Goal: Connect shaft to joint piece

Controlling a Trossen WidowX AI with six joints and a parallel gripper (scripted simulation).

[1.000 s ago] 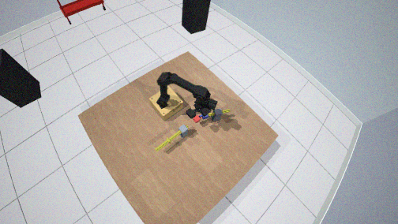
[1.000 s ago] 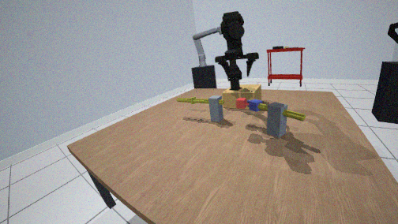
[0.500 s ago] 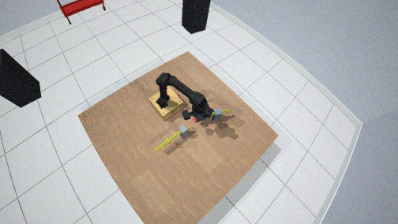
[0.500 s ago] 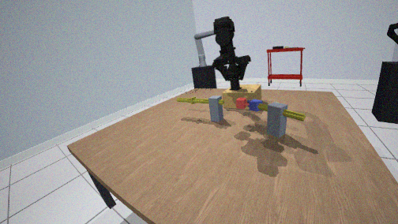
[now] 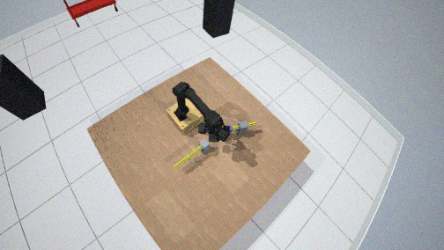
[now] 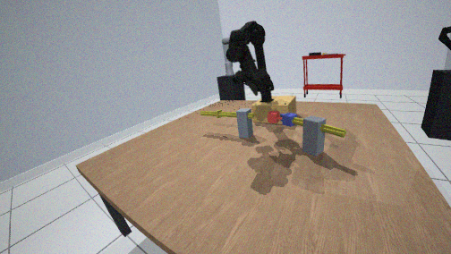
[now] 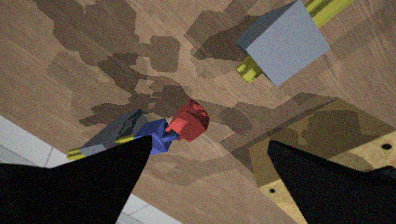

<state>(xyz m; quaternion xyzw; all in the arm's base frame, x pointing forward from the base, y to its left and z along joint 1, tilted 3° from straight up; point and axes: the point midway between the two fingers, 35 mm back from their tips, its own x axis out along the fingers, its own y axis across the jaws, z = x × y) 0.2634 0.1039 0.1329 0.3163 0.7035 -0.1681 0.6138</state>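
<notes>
"What's nearest us?"

"The table (image 5: 176, 194) (image 6: 179, 179) (image 7: 220, 185), under the red piece (image 6: 274, 117) (image 7: 190, 121). Then the near block (image 5: 242, 128) (image 6: 314, 136), right of the red piece from here, with the fixed shaft (image 5: 252, 124) (image 6: 334, 130) (image 7: 75, 154) through it."

"And the joint?"

"The blue piece (image 5: 230, 128) (image 6: 289, 119) (image 7: 159, 137) sits between that block and the red piece, joined to both shaft and red piece. The red piece hangs above the wood; I can't tell whether its opening lines up exactly."

"The other shaft?"

"Left of the red piece, the second shaft (image 5: 188, 156) (image 6: 218, 114) (image 7: 325, 12) runs through the far block (image 5: 204, 146) (image 6: 244, 122) (image 7: 287, 44). Its end stands apart from the red piece."

"The gripper (image 5: 213, 139) (image 6: 256, 86) (image 7: 210, 143)?"

"Spread about as wide as it goes, above the red piece, gripping nothing."

"Farther back?"

"The wooden base (image 5: 182, 128) (image 6: 286, 107) (image 7: 282, 195) behind the red piece, then the red cart (image 5: 91, 9) (image 6: 323, 87), well beyond it."
</notes>
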